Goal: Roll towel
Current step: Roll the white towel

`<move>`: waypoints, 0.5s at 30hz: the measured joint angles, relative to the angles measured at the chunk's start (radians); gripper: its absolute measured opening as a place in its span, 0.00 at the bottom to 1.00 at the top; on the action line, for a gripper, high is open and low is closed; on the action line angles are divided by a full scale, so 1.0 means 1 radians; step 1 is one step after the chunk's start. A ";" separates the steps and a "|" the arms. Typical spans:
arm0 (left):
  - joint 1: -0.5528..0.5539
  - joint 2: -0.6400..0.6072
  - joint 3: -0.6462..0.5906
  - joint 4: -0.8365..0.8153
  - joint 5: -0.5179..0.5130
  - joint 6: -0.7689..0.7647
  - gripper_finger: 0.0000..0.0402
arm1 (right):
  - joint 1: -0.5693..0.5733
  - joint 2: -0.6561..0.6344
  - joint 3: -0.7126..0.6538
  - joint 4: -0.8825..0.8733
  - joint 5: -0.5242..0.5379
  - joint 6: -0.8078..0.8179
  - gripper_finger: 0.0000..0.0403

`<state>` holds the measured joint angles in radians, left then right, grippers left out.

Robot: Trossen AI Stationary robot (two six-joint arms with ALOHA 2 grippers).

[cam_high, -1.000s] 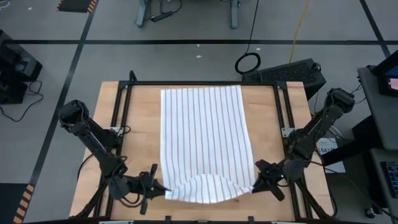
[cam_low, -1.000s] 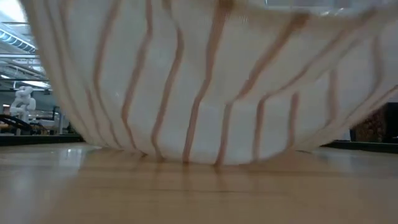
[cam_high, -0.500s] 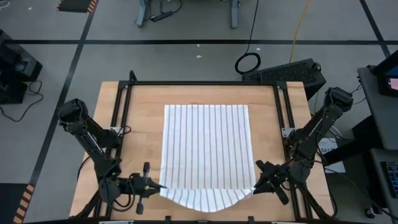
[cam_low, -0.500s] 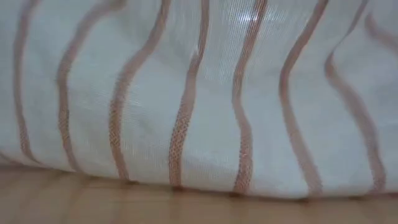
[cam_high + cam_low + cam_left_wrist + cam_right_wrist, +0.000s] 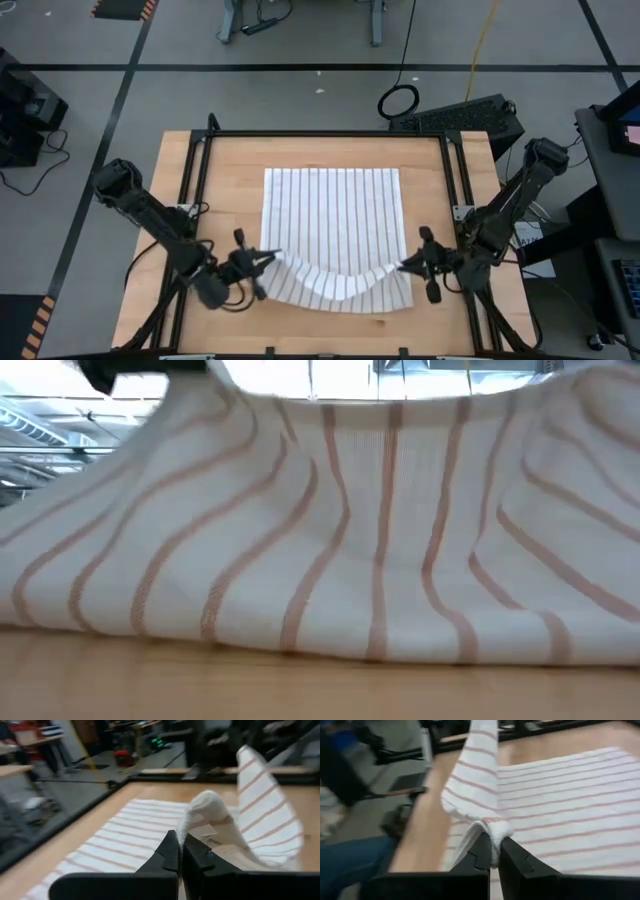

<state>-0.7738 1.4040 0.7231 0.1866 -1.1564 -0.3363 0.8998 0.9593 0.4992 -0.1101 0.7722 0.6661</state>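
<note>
Roll barely started: left gripper and right gripper each pinch a near corner of the striped towel, lifted over the table; rest lies flat, unrolled.

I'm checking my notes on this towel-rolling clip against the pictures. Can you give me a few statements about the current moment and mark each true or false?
1. Both grippers are shut on the towel. True: the left gripper and right gripper each pinch a near corner.
2. The towel is plain white. False: it has narrow dark stripes.
3. The near edge is lifted off the table. True: it sags between the grippers.
4. The towel is already fully rolled. False: most of it lies flat.
</note>
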 joint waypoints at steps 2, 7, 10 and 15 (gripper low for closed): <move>0.034 0.000 0.000 -0.058 -0.001 -0.024 0.00 | -0.021 -0.040 0.000 -0.072 0.023 0.003 0.01; 0.093 0.000 0.000 -0.237 -0.004 -0.150 0.00 | -0.098 -0.137 0.000 -0.237 0.079 0.003 0.01; 0.116 0.000 0.000 -0.364 -0.004 -0.271 0.00 | -0.154 -0.156 0.000 -0.331 0.116 0.003 0.01; 0.143 0.000 0.000 -0.538 -0.027 -0.432 0.00 | -0.236 -0.151 0.000 -0.442 0.167 0.032 0.01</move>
<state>-0.6305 1.4040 0.7231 -0.3510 -1.1836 -0.7681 0.6643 0.8081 0.4992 -0.5521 0.9389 0.6980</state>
